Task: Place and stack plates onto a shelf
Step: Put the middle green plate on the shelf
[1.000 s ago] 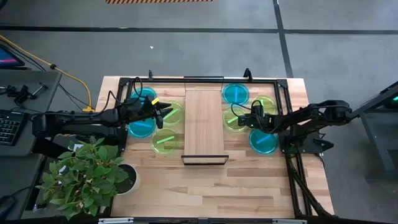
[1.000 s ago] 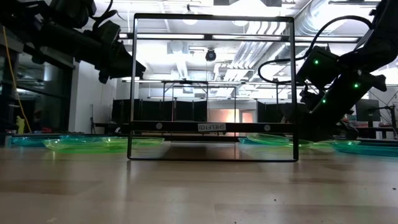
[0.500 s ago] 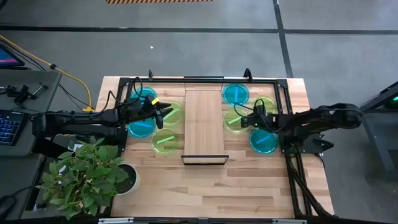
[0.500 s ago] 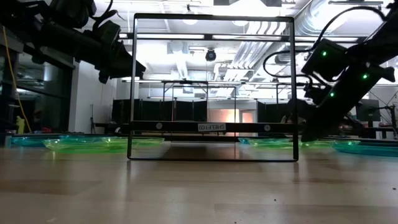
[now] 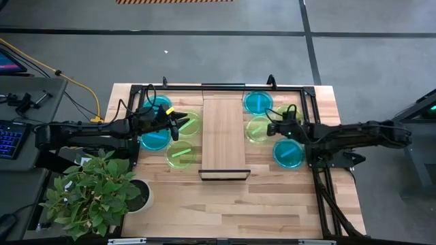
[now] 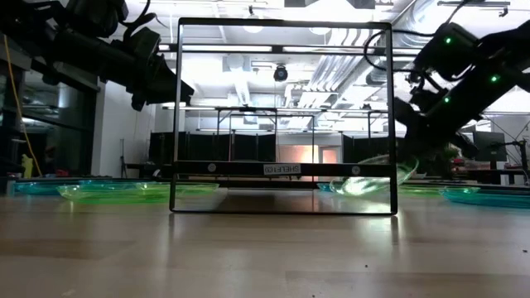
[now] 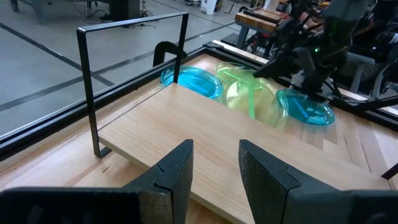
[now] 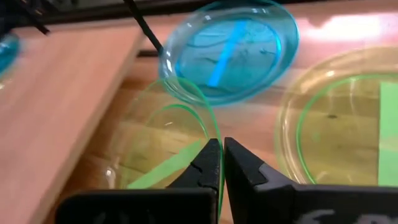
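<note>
My right gripper (image 5: 271,127) is shut on a yellow-green plate (image 5: 258,128) just right of the shelf (image 5: 225,136), a narrow light-wood board with dark bars at its ends. Around it lie a cyan plate (image 5: 259,102), a yellow-green plate (image 5: 290,114) and a cyan plate (image 5: 288,154), flat on the table. My left gripper (image 7: 214,165) is open and hovers raised (image 6: 161,83) above the plates left of the shelf: cyan (image 5: 158,105), yellow-green (image 5: 189,122), cyan (image 5: 154,140), yellow-green (image 5: 180,154). My right gripper (image 8: 219,152) pinches the yellow-green plate's rim (image 8: 212,132) on its side away from the shelf, between the two fingers. The fingers come from the table's right, slanting down. The plate (image 6: 373,176) sits tilted: held edge up, shelf-side edge (image 6: 338,189) low by the table.
A dark metal frame (image 5: 310,109) borders the work area, with the top bar of the shelf's near end (image 6: 281,25) high across the low view. A potted plant (image 5: 95,194) stands at the table's near left corner. The shelf board (image 7: 205,130) is bare.
My right gripper has risen, and its arm has stretched out lower toward the table's right. The yellow-green plate has tipped: its held edge has come up off the table while the shelf-side edge has stayed low.
</note>
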